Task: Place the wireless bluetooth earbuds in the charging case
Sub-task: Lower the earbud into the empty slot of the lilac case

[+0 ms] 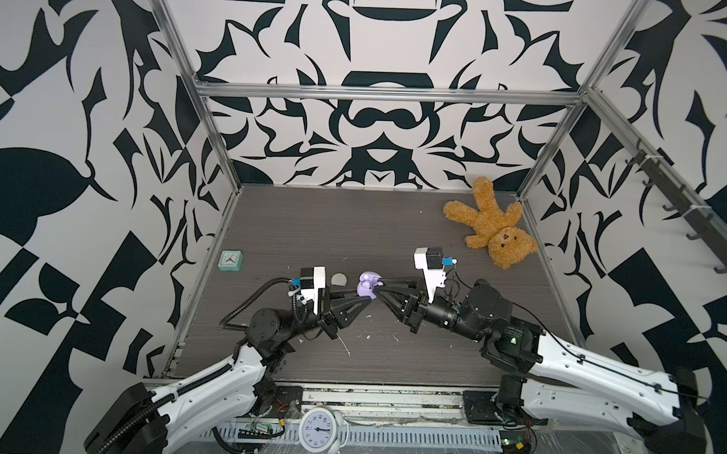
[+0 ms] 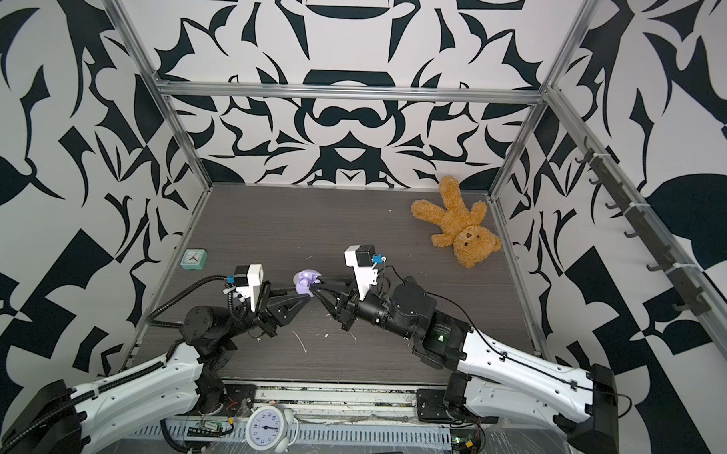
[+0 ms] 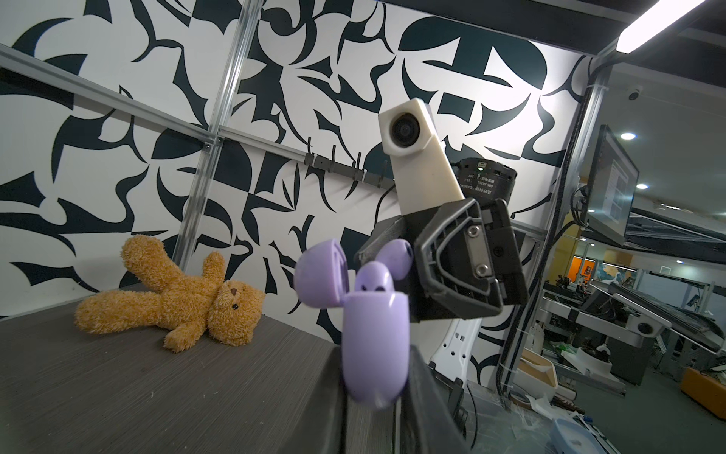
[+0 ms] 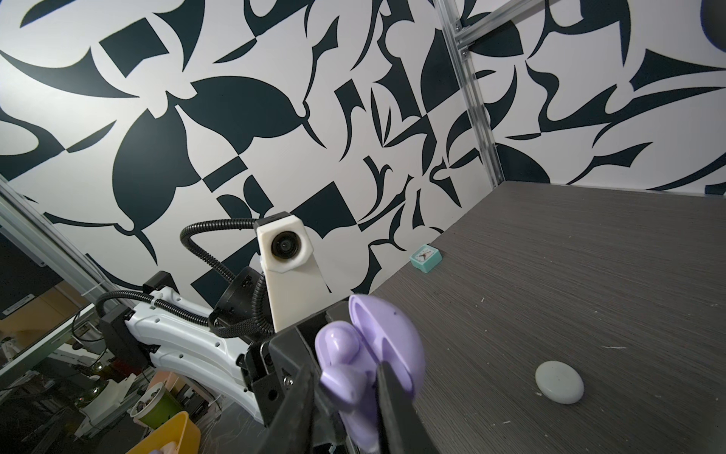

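Note:
My left gripper (image 1: 361, 296) is shut on the body of a pale purple charging case (image 1: 366, 288), held above the table mid-scene with its lid (image 3: 322, 275) hinged open. In the left wrist view the case (image 3: 373, 346) sits between my fingers, and one purple earbud (image 3: 373, 277) is seated in it. A second purple earbud (image 4: 345, 385) lies tilted at the case mouth between the jaws of my right gripper (image 4: 349, 393). Those jaws stand slightly apart, with a thin gap showing beside the bud. In both top views the right gripper (image 2: 316, 286) meets the case (image 2: 305, 284) from the right.
A white round case (image 1: 339, 279) lies shut on the table just left of the purple one. A teal clock (image 1: 231, 260) sits by the left wall and a teddy bear (image 1: 493, 224) at the back right. White scraps (image 1: 345, 348) dot the table near the front.

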{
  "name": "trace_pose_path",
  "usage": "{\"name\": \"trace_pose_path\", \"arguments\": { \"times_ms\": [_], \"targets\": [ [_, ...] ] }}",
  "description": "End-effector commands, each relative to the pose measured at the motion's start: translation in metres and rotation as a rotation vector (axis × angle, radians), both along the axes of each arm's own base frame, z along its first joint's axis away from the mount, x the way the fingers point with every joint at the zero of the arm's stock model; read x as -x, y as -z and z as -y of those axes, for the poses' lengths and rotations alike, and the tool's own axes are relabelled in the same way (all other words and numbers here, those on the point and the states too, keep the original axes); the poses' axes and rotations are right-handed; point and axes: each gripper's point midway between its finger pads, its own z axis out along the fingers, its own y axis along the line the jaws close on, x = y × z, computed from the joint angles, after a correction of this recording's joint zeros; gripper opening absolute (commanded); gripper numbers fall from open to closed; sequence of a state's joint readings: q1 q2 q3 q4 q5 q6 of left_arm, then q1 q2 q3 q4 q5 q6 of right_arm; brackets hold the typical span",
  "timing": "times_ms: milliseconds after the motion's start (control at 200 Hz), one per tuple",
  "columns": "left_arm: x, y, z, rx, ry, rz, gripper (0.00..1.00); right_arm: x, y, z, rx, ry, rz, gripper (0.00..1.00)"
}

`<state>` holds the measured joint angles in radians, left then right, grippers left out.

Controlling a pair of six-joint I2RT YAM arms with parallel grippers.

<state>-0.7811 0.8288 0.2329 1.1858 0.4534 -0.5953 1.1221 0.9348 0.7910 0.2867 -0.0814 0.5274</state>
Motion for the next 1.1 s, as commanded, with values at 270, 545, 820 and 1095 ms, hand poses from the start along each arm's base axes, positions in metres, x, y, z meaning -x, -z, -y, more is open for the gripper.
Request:
{"name": "trace_pose_path", "arguments": {
  "times_ms": [270, 545, 820, 1095],
  "targets": [
    [0.011, -0.029, -0.011, 0.095, 0.005, 0.076, 0.0, 0.003, 0.014, 0.0, 0.073, 0.0, -0.011, 0.4],
    [0.011, -0.03, -0.011, 0.105, 0.01, 0.074, 0.0, 0.002, 0.011, 0.005, 0.074, 0.016, -0.002, 0.45],
    [0.012, -0.031, -0.011, 0.112, 0.016, 0.077, 0.0, 0.0, 0.011, 0.013, 0.086, 0.047, 0.005, 0.48],
    [0.012, -0.029, -0.012, 0.109, 0.018, 0.074, 0.0, 0.005, 0.002, 0.015, 0.076, 0.027, 0.02, 0.53]
  ]
}}
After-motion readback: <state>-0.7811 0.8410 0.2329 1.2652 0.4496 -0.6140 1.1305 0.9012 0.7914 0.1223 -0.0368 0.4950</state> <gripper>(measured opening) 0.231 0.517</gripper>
